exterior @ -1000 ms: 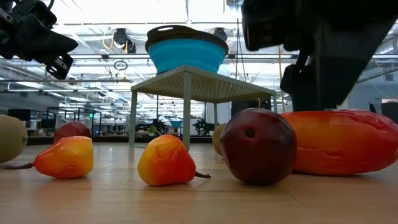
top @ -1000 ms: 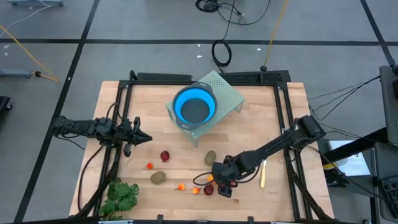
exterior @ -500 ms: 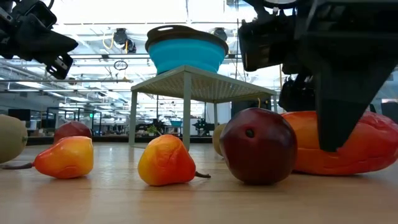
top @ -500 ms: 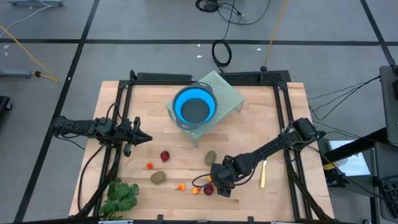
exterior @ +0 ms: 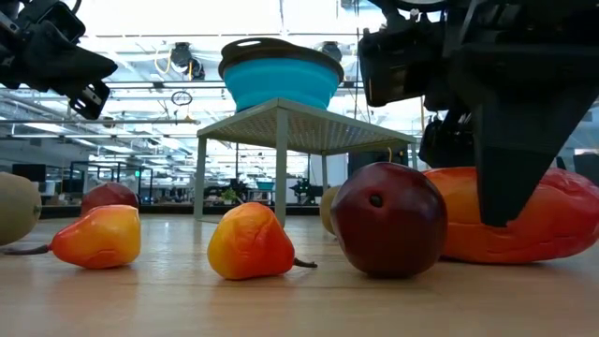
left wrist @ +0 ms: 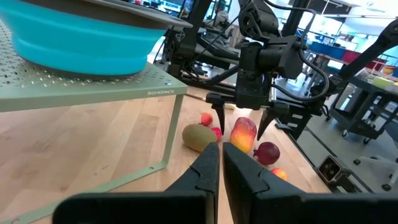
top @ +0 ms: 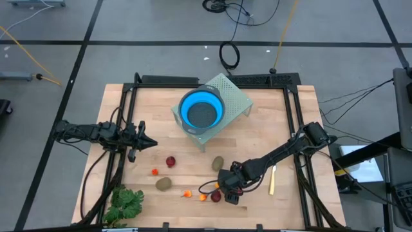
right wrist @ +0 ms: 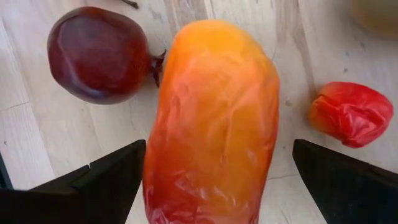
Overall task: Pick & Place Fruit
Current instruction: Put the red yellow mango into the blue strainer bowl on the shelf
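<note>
Several fruit, wooden table, perhaps workshop

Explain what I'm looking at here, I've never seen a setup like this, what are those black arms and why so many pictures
These are four cameras on one robot with two dark arms at a wooden table. One camera looks straight down, one sits at tabletop height, and one rides on each wrist.

The left gripper hangs shut over the table, holding nothing. The right gripper is open, lowered with one finger on each side of the long orange-red fruit, not yet closed on it.

On the table lie more toy fruit: a dark red ball touching the long piece, a small red piece, two small orange pear shapes, brown-green ovals, plus a green leafy bunch. A blue bowl sits on a small green rack.
</note>
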You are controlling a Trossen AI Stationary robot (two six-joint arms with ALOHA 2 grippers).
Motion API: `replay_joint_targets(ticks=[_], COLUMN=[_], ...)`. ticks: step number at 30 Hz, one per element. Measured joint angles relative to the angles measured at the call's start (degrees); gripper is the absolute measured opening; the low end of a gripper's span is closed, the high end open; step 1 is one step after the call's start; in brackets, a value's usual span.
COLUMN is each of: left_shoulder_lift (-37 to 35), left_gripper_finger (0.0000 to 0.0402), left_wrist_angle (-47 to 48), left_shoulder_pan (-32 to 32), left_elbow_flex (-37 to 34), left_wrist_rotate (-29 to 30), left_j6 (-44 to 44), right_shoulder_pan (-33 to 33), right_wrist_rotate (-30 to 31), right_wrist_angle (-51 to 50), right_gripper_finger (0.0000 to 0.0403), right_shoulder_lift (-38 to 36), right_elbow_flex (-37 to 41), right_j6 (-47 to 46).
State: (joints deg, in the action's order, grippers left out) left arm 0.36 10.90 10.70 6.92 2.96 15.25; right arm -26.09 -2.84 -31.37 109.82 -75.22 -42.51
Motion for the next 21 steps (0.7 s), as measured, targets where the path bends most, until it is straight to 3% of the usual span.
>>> replay_joint_targets(ticks=[21], left_shoulder_lift=[0.0], left_gripper_finger=[0.0019], left_wrist_angle=[0.0], left_shoulder_pan=[0.0], left_elbow_flex=[0.0], left_wrist_rotate=[0.0], left_j6=[0.0], right_shoulder_pan=[0.2], right_wrist_rotate=[0.1], right_wrist_angle=[-0.1], right_gripper_finger=[0.0391], right_shoulder_lift=[0.0], right_elbow_flex=[0.0], right_j6=[0.1])
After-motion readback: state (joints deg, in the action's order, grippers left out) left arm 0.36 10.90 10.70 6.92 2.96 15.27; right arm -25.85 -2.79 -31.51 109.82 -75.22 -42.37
